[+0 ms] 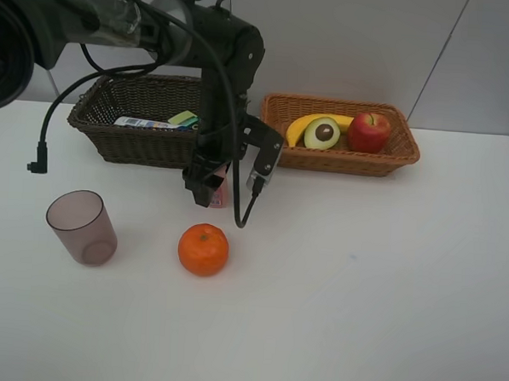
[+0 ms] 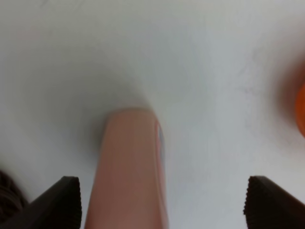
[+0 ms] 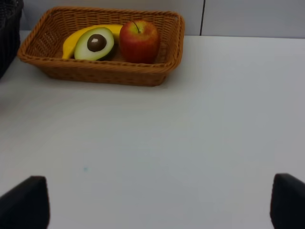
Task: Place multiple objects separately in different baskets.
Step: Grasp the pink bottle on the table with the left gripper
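Pink bottle between your left gripper's wide-spread jaws, arm bent steeply down, orange near one side, dark wicker basket close behind, right gripper open above bare table.

- Wall: pale grey, smooth panels, one dark seam running slantwise in the high view.
- Table: white, matte top, plain; far edge stands against the wall.
- Lighting: even and diffuse; shadows on the table top are soft and short.
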Robot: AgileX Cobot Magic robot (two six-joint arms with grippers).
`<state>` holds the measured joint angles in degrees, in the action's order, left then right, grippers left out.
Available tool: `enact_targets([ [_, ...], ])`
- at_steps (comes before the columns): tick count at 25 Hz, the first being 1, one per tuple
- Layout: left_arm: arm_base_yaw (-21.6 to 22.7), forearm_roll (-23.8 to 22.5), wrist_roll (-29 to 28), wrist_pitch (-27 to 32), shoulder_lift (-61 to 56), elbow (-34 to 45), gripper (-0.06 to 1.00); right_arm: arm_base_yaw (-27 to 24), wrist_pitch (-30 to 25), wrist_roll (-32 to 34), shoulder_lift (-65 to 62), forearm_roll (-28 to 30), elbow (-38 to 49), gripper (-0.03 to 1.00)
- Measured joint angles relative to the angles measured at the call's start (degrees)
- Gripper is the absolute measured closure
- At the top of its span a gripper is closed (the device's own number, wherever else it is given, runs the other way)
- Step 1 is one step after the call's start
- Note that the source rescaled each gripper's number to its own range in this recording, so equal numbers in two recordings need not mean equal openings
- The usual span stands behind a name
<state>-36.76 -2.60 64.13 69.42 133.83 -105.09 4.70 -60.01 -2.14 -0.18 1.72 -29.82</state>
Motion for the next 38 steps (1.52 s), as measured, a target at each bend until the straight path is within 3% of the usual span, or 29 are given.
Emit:
enact_targets([
  [3,0.00,-0.11,-0.53,0.00,0.00,0.00,0.11,0.00,0.00,0.00,0.00,0.00,0.00,-0.01],
  [9,0.00,-1.37,-0.60,-0.06,0.00,0.00,0.52,0.00,0.00,0.00,0.00,0.00,0.00,-0.01],
  [27,0.00,-1.37,-0.95,-0.06,0.00,-0.05,0.51,0.00,0.00,0.00,0.00,0.00,0.00,-0.01],
  [38,0.00,-1.24,-4.97,-0.12,-2.43,-0.28,0.51,0.00,0.00,0.00,0.00,0.00,0.00,-0.01],
])
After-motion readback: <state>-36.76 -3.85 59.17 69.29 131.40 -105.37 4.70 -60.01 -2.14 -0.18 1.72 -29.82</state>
